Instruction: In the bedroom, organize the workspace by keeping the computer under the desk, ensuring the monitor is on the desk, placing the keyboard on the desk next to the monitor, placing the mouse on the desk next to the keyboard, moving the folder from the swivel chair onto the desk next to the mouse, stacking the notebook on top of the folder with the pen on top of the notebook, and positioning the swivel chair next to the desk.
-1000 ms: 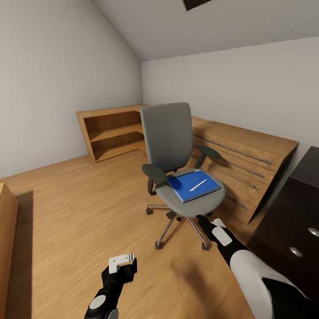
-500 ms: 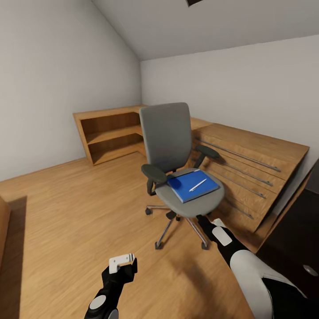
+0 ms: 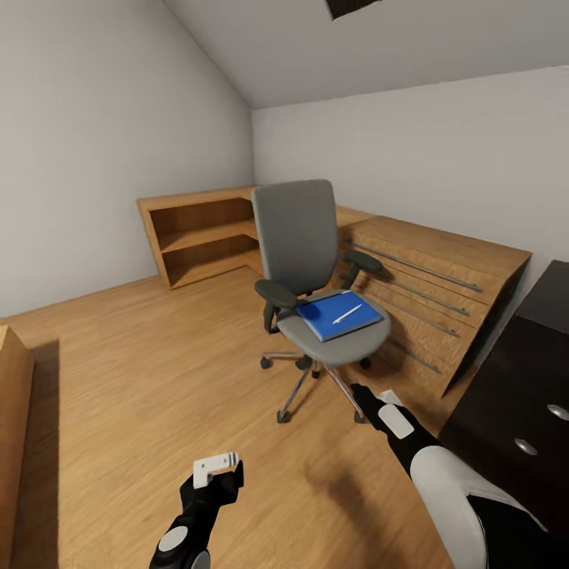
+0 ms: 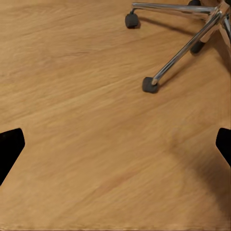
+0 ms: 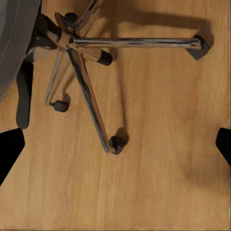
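Observation:
The grey swivel chair [image 3: 304, 253] stands mid-room on the wood floor. The blue folder [image 3: 338, 315] lies on its seat, and the pen [image 3: 346, 314] rests on top of the folder. I cannot make out the notebook. The black drawer unit of the desk [image 3: 514, 371] is at the right edge. My right gripper [image 3: 365, 395] [image 5: 115, 149] is open, low beside the chair's metal star base [image 5: 84, 77]. My left gripper [image 3: 215, 468] [image 4: 115, 149] is open over bare floor, short of a castor [image 4: 150, 84]. The computer, monitor, keyboard and mouse are out of view.
Light-wood low shelving [image 3: 197, 237] fills the far corner. It joins a slanted wood unit with metal rails [image 3: 431, 288] behind the chair. Another wood furniture edge [image 3: 12, 427] stands at the left. A dark skylight [image 3: 348, 6] is overhead.
The chair, with folder and pen, has rolled a little away from me and turned slightly. The view moved forward and came back. Both arms have held their pose.

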